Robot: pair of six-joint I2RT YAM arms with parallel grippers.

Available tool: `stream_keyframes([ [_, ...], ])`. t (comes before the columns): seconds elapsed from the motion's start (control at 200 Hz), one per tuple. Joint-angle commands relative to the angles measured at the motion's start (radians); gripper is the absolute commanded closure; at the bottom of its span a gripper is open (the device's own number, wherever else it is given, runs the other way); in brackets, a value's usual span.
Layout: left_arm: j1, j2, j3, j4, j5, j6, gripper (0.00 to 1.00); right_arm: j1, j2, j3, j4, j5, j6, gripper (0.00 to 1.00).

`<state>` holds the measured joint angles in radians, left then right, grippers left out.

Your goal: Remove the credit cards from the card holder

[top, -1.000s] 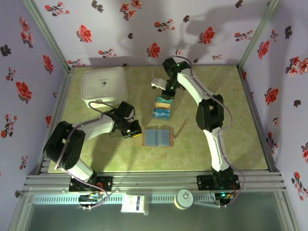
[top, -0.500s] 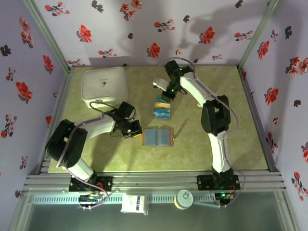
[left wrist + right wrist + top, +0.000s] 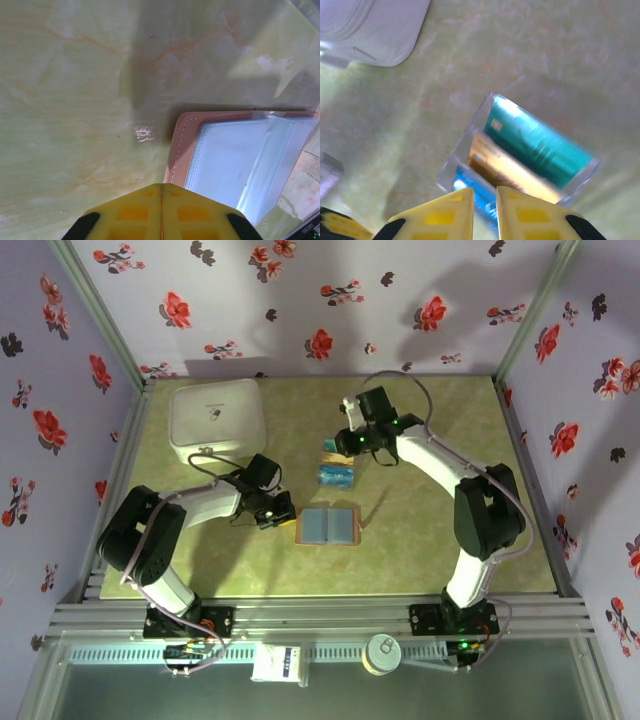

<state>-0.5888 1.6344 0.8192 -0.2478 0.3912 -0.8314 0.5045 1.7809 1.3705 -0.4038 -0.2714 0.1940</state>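
Your left gripper [image 3: 161, 192] is pinched together just beside the open card holder's [image 3: 235, 155] left edge at the table's [image 3: 450, 570] front middle, and your right gripper [image 3: 485, 192] hangs barely apart and empty over the credit cards [image 3: 535, 142] in the clear box [image 3: 454, 170], so scan those pockets for stragglers first.

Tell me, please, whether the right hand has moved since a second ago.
Yes. The right hand has shifted rightward and nearer, staying by the clear card box's far end.

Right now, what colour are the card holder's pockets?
The card holder has pale blue-grey pockets, clearest in the left wrist view.
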Motion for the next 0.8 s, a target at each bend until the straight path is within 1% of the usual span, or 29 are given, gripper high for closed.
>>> stream_keyframes([
  [0.0, 0.005, 0.009, -0.014, 0.013, 0.021, 0.002, 0.93, 0.039, -0.046, -0.077, 0.099, -0.005, 0.302, 0.79],
  [0.065, 0.003, 0.007, -0.014, 0.013, 0.023, 0.002, 0.93, 0.062, -0.053, -0.107, 0.086, -0.022, 0.367, 0.79],
  [0.215, -0.003, -0.008, -0.008, 0.013, 0.028, -0.004, 0.93, 0.12, -0.059, -0.166, 0.031, -0.017, 0.477, 0.8],
  [0.28, -0.006, -0.02, -0.005, 0.012, 0.029, -0.008, 0.93, 0.145, -0.065, -0.207, 0.052, -0.035, 0.514, 0.8],
  [0.355, -0.013, -0.018, -0.002, 0.013, 0.035, -0.01, 0.94, 0.179, -0.071, -0.254, 0.087, -0.053, 0.541, 0.79],
  [0.505, -0.032, -0.004, -0.005, 0.032, 0.043, -0.023, 0.94, 0.245, -0.056, -0.297, 0.098, -0.039, 0.569, 0.75],
  [0.8, -0.041, 0.03, -0.036, 0.073, 0.047, -0.038, 0.95, 0.324, -0.029, -0.347, 0.148, -0.038, 0.632, 0.75],
])
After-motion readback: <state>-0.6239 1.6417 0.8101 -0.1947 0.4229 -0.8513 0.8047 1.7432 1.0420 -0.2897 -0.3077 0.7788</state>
